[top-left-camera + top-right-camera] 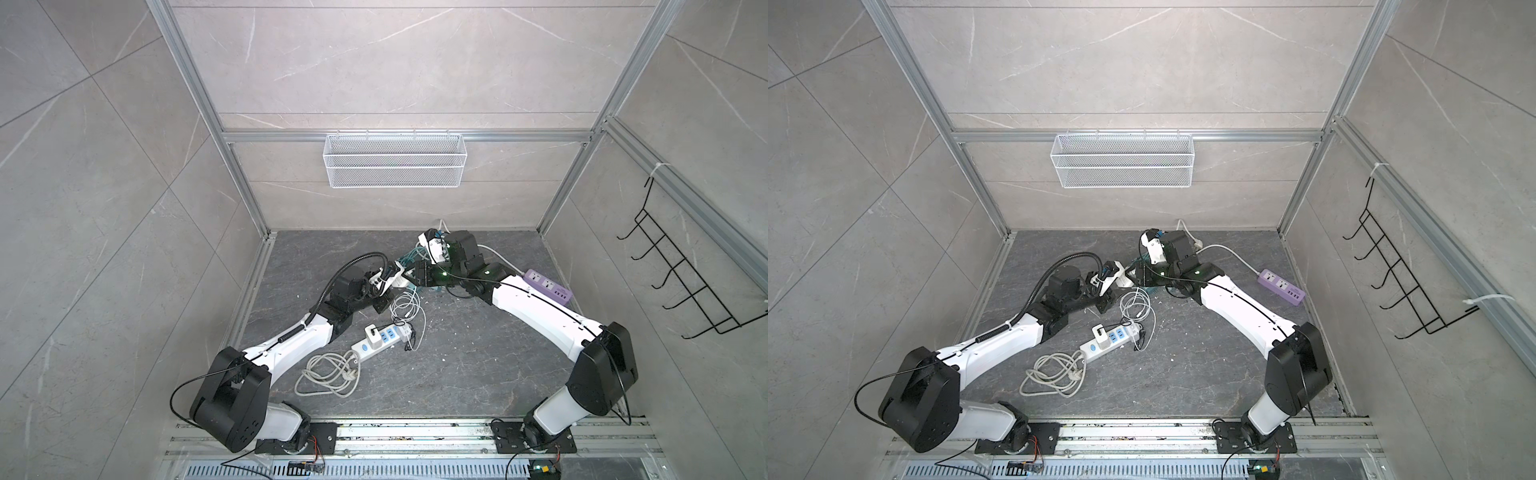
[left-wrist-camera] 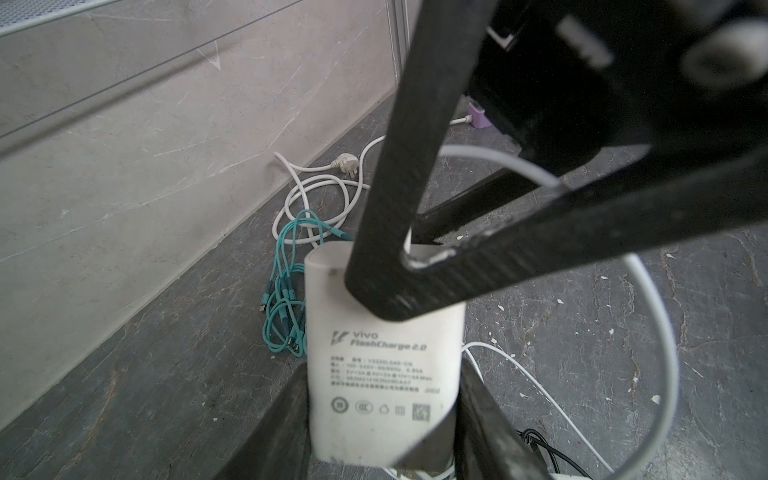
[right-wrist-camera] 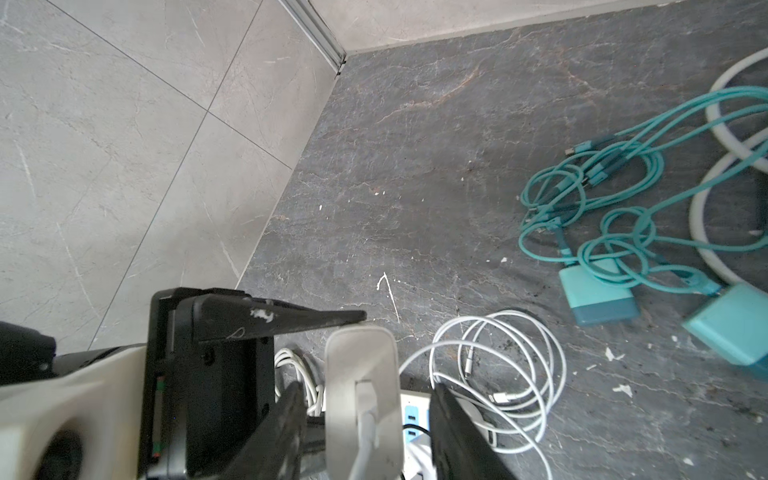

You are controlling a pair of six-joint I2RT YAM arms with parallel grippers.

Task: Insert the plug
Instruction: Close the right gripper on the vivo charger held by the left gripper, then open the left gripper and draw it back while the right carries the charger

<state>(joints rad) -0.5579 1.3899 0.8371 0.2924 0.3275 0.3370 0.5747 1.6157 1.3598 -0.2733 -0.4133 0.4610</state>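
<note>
Left gripper (image 2: 384,370): you have it clenched on the charger (image 2: 382,332), with a finger pressed to each side and the printed label facing the wrist camera.
Right gripper (image 3: 368,399): your jaws stand released, one on each side of the charger's far end, with a gap showing on both sides.
Plug (image 3: 365,388): the white cable's plug sits at the charger's end face, right between your right jaws. You cannot tell whether it is fully seated.
White strip (image 1: 376,345): it lies on the floor, nearer the arm bases than your left jaws. It holds an adapter (image 1: 372,333) in one socket, and a thin black lead runs from the strip's far end.
Purple strip (image 1: 548,286): it lies on the floor behind your right arm, well apart from the right jaws.
Basket (image 1: 395,162): this mesh basket hangs on the back-wall rail, well apart from both jaws.
Teal cables (image 3: 602,199): they lie tangled on the floor beyond your right jaws, looped over two teal bricks (image 3: 594,295).
White coil (image 3: 498,374): it lies on the floor just beside your right jaws.
</note>
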